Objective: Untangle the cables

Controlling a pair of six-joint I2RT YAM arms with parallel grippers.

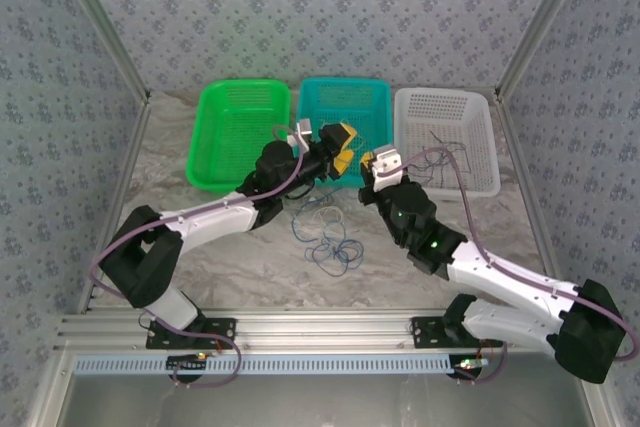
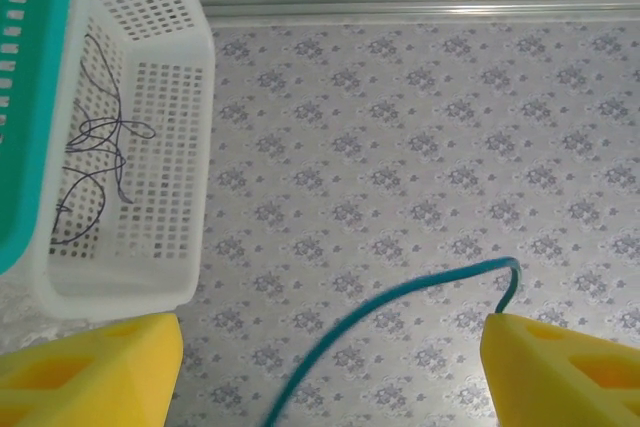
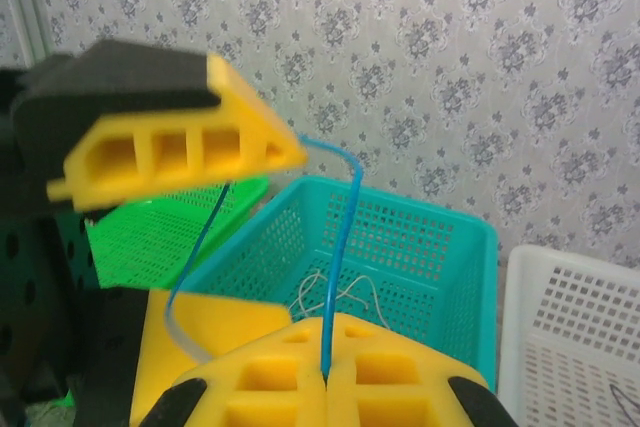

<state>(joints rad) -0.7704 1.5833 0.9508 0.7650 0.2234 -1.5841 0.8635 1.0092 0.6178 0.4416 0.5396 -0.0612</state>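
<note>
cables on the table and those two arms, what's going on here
It's an untangling job. The right gripper is shut on a blue cable, held up in front of the teal basket. The left gripper is open around the same cable, which touches one of its fingertips. A loose tangle of blue and white cables lies on the table, and dark cables lie in the white basket.

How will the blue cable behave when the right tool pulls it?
Probably floppy: the blue cable arches limply above the right tool. Likely light, being so thin. It may slide off the left tool's finger, where it seems draped.
</note>
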